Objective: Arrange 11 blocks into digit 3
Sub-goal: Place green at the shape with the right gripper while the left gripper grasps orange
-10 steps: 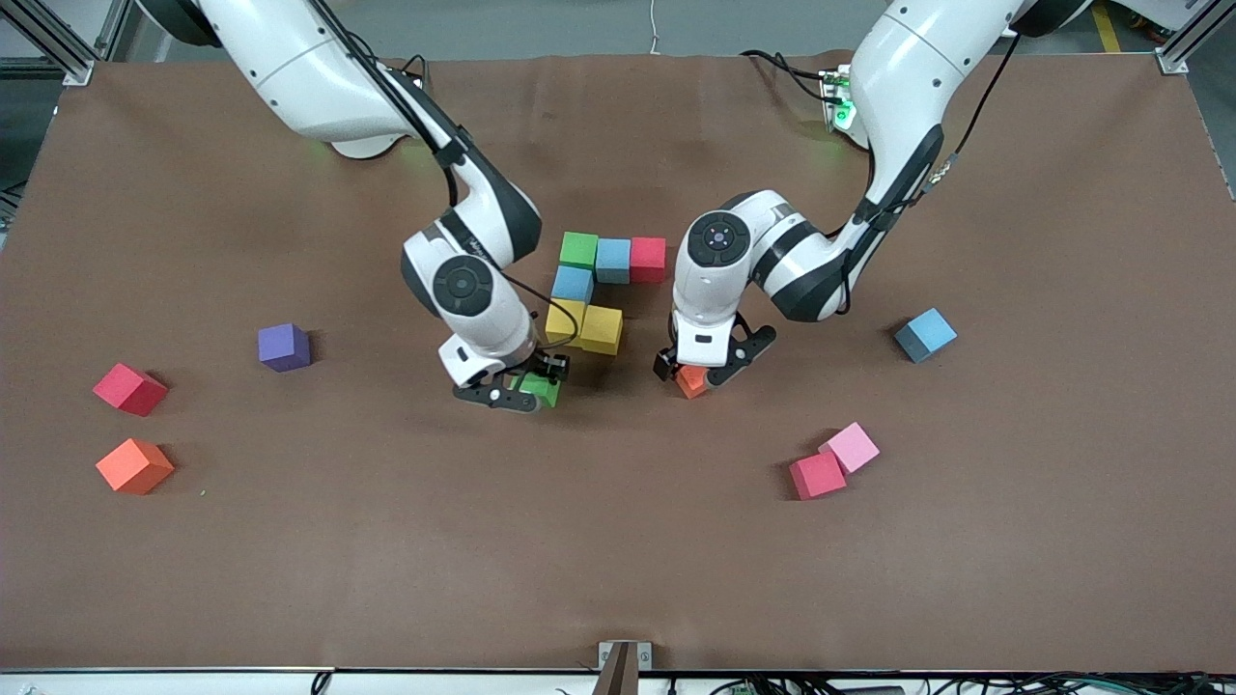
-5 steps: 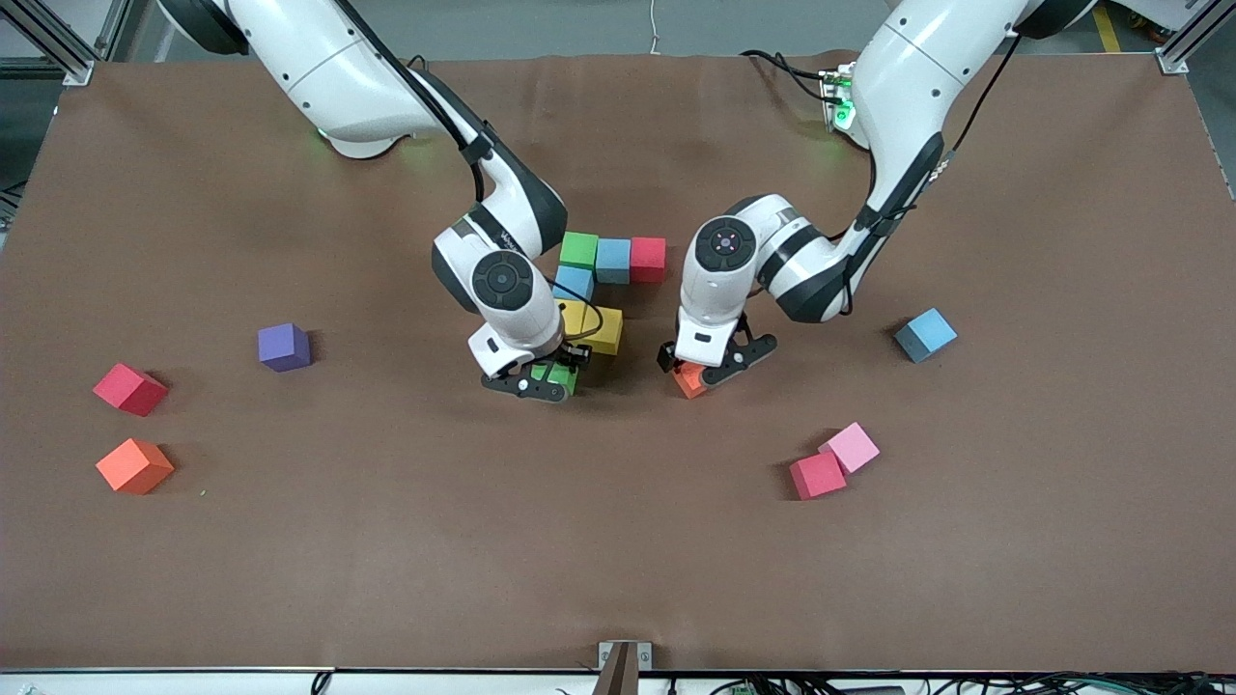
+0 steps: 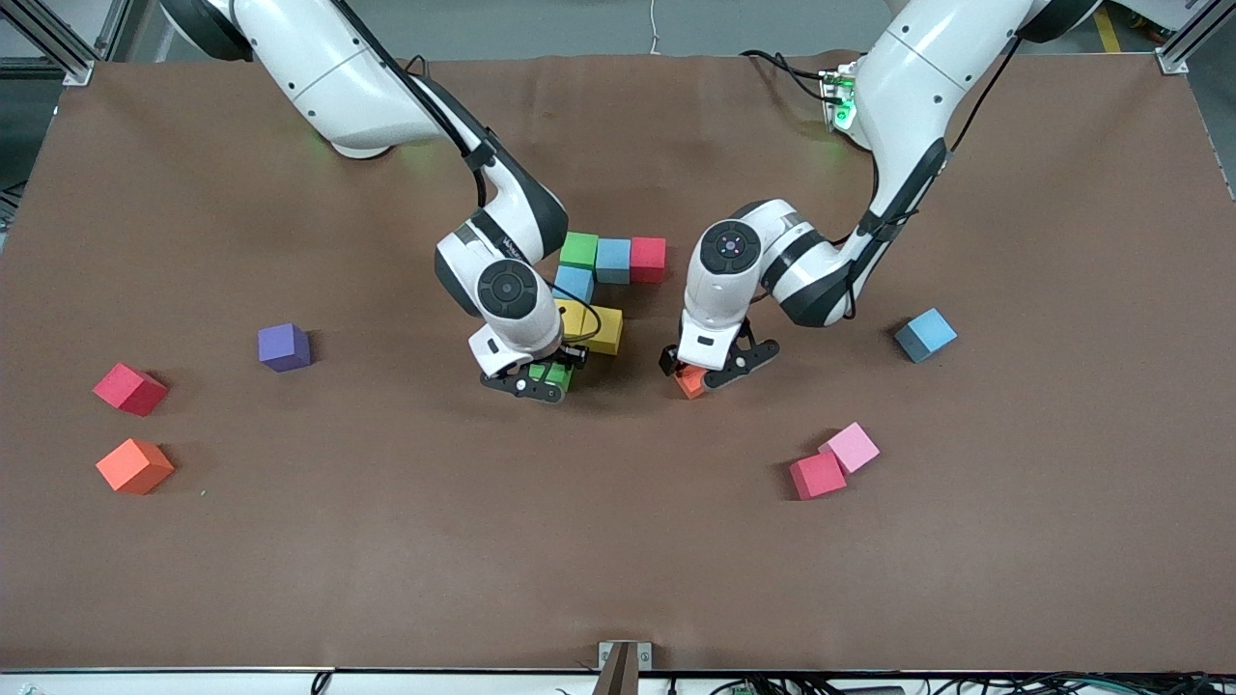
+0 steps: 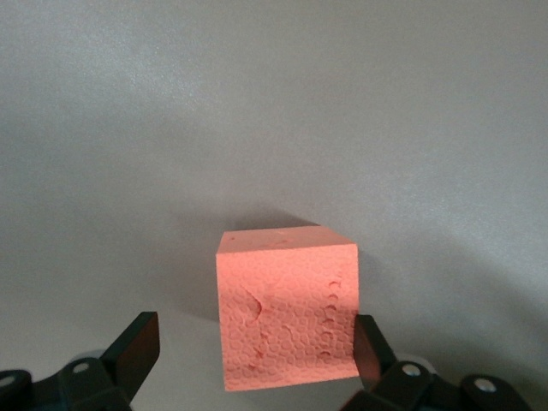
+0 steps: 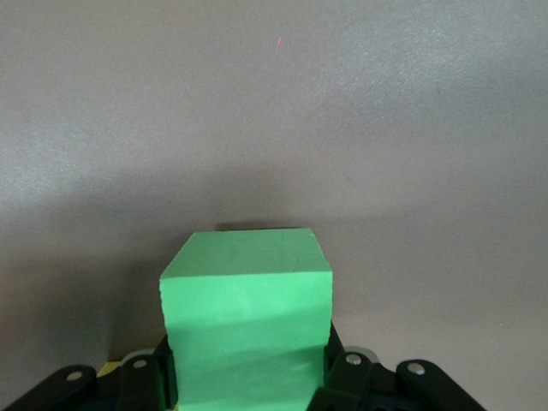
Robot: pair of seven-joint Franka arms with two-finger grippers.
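Part of the digit 3 lies mid-table: green, blue and red blocks in a row, a blue block under the green one, then two yellow blocks. My right gripper is shut on a green block, low and right beside the yellow blocks on the side nearer the camera. My left gripper stands open astride an orange block on the table. One finger touches that block and the other stands apart.
Loose blocks toward the right arm's end: purple, red, orange. Toward the left arm's end: blue, and pink touching red. Brown mat covers the table.
My right gripper carried the green block toward the left arm's end, up against the yellow blocks. The left gripper stayed over the orange block, still open.
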